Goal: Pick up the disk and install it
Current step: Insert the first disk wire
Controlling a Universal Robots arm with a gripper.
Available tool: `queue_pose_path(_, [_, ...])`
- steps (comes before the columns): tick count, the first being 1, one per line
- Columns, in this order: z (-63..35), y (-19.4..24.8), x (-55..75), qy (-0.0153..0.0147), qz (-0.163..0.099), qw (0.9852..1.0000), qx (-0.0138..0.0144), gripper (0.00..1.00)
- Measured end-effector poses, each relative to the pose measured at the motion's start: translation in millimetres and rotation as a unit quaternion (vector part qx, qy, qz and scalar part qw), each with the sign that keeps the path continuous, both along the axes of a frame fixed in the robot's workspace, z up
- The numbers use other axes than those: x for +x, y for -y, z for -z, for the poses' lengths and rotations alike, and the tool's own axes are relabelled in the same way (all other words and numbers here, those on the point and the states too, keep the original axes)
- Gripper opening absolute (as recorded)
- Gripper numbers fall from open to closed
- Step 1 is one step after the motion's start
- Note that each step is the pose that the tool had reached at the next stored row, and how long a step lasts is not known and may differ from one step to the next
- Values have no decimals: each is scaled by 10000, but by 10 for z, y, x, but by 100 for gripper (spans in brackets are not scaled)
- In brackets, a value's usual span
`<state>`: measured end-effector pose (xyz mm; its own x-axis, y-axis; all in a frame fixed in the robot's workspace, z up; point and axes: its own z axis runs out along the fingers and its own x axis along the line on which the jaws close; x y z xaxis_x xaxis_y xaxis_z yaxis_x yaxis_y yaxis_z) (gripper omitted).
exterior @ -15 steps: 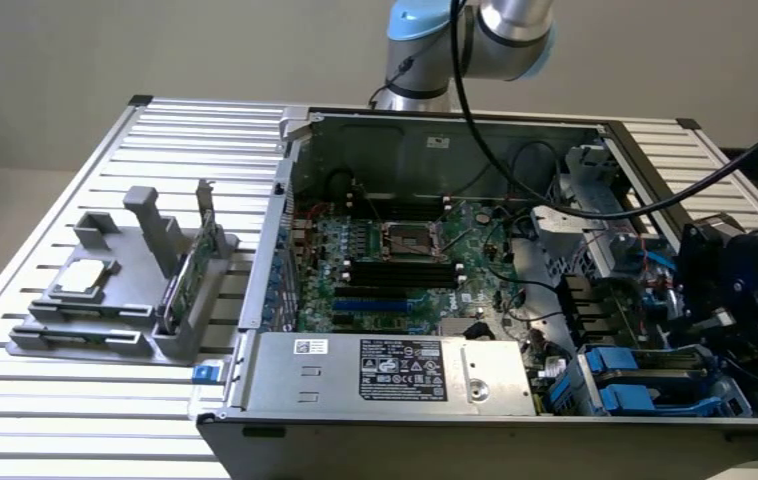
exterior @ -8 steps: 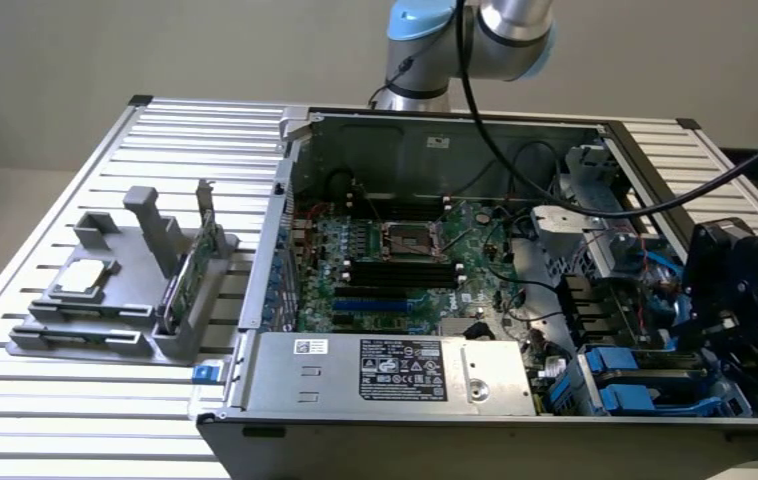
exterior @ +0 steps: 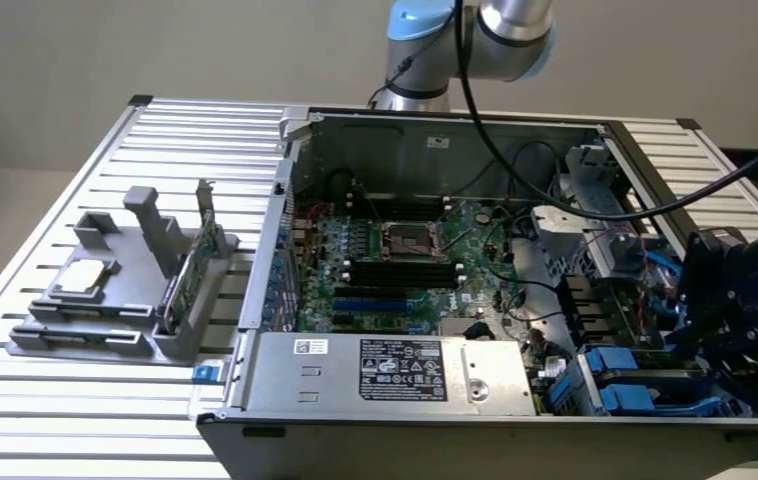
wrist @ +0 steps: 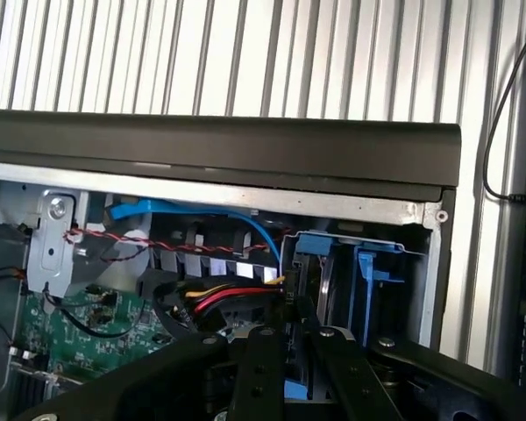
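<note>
My gripper (exterior: 742,372) hangs over the drive bay corner of the open computer case (exterior: 352,130), at the exterior view's right. In the wrist view its black fingers (wrist: 259,368) stand close together, with a blue plastic edge of the disk (wrist: 299,390) pinched between them. The disk shows edge-on, so its metal face and label are hidden. Just beyond the fingertips the blue bracket (wrist: 361,276) stands upright in the bay by the case's front wall (wrist: 245,153).
Red, yellow and black power wires (wrist: 219,303) and a blue data cable (wrist: 184,210) run close beside the bay. More blue carriers (exterior: 615,368) sit in the case's corner. A grey fixture (exterior: 112,300) at the exterior view's left holds a small silver chip (exterior: 83,277) and a green card (exterior: 187,275).
</note>
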<state>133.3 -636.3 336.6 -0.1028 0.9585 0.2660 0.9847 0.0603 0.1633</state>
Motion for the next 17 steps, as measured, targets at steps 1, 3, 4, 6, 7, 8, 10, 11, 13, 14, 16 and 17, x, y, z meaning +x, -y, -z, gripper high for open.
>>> queue_pose_path(1, [0, -1, -4, 0, 11, 10000, -10, 18])
queue_pose_path(3, [1, -9, -5, 0, 25, 10000, -32, 18])
queue_pose_path(4, [1, -14, -5, 0, 32, 10000, -42, 18])
queue_pose_path(6, [1, -22, -6, 0, 49, 10000, -64, 18])
queue_pose_path(7, [2, -25, -6, 0, 58, 10000, -74, 18])
queue_pose_path(8, [1, -30, -6, 0, 68, 9999, -82, 18])
queue_pose_path(10, [2, -38, -6, 0, 90, 9999, -95, 18])
queue_pose_path(11, [3, -41, -6, 0, 103, 9999, -100, 18])
queue_pose_path(13, [3, -47, -6, -1, 129, 9999, -114, 18])
queue_pose_path(14, [3, -50, -7, -1, 142, 9998, -122, 18])
queue_pose_path(16, [7, -58, -8, -4, 163, 9998, -143, 18])
queue_pose_path(17, [9, -65, -9, -5, 170, 9997, -157, 18])
